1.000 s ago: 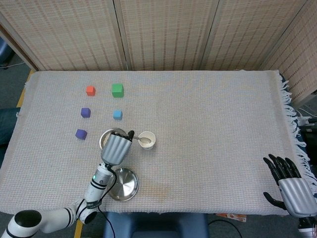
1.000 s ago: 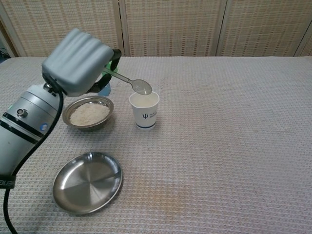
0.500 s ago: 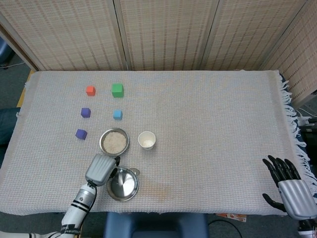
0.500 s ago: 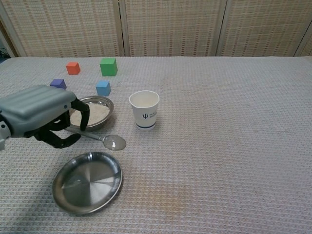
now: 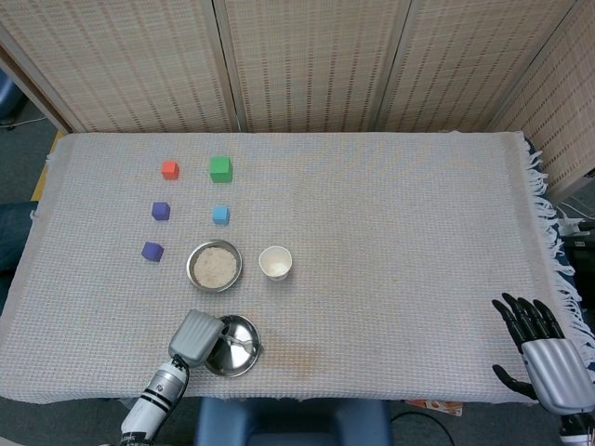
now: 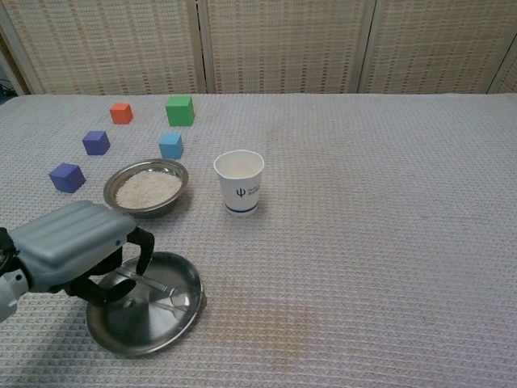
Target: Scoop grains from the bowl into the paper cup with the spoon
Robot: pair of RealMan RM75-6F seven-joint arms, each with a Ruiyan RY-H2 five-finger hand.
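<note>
**Spoon lies in the steel plate under the left hand**

Blocks crowd the far left of the bench [image 5: 390, 214]: an orange block [image 6: 121, 112], a green block [image 6: 180, 110], a blue block [image 6: 170, 145] and two purple blocks [image 6: 96, 142] [image 6: 66, 177], all well apart from the cup and standing clear of the bowl's near side. Nothing stands between the bowl and the paper cup.

The spoon [image 6: 153, 289] lies inside the shallow steel plate [image 6: 166, 325] at the bench's near edge. Its long axis runs from the left hand [image 6: 73, 252] out toward the plate's right rim, with the bowl end of the spoon to the right and the handle end under the dark fingers [image 6: 144, 245]. It is thin, clear and hard to separate from its reflection in the plate. The fingers curl down over the handle end, but whether they grip it or only rest above it cannot be told from either view.

The bowl [image 6: 145, 187] is round and metal, filled with pale grains, just beyond the plate. The paper cup [image 6: 239, 183] stands upright just right of the bowl, white with a small dark logo, and the head view shows pale contents at its bottom.

The right hand [image 5: 544, 346] hovers at the bench's near right corner, fingers spread apart and holding nothing.
</note>
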